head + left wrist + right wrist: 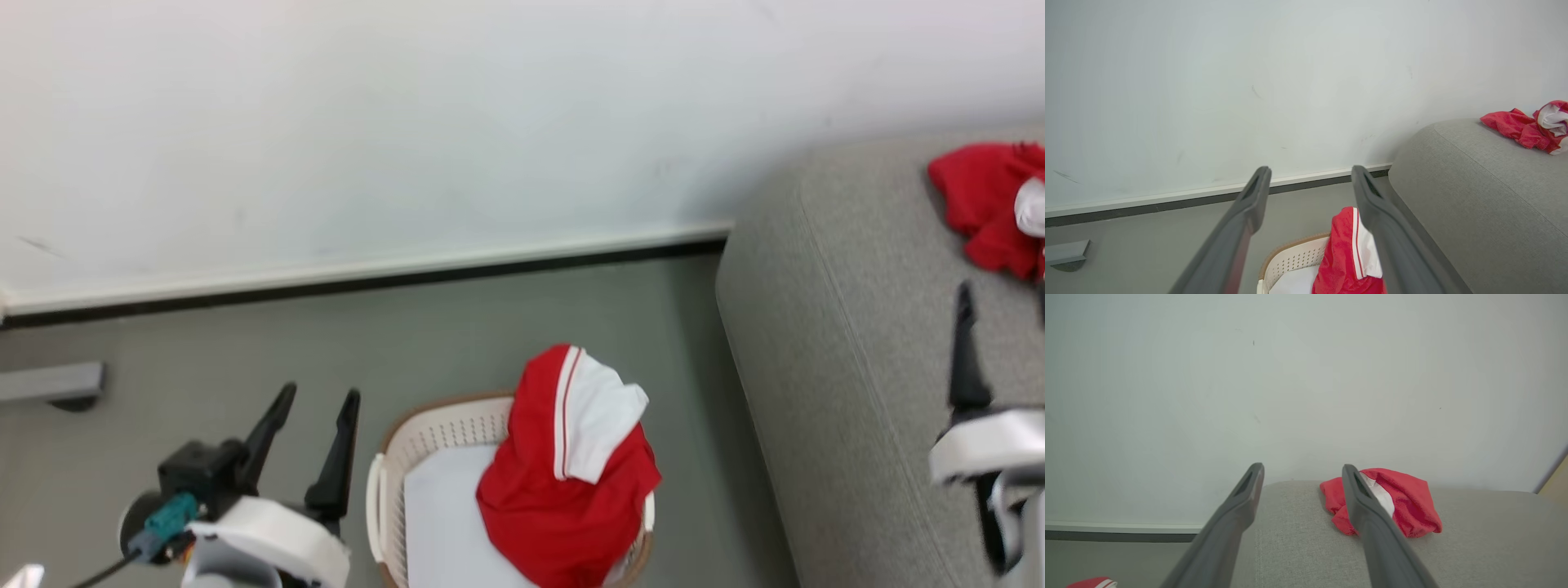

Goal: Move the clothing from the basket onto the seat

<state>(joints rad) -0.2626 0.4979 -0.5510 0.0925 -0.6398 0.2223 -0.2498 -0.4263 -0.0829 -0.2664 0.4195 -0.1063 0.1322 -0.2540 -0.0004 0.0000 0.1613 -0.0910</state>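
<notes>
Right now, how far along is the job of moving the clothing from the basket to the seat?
Done: one crumpled red garment lies on the grey seat. In hand: nothing; the right claw is open and empty over the seat, the left claw open beside the basket. Left: the red shirt with a white sleeve, still draped over the basket rim.

The left pincer (321, 394) has long dark tapering fingers (335, 465), a white cuff (269, 535), a teal connector (167, 518) and black cable (106, 572).

Red shirt (563, 506) covers the basket's (441, 429) right side (left half open).
</notes>
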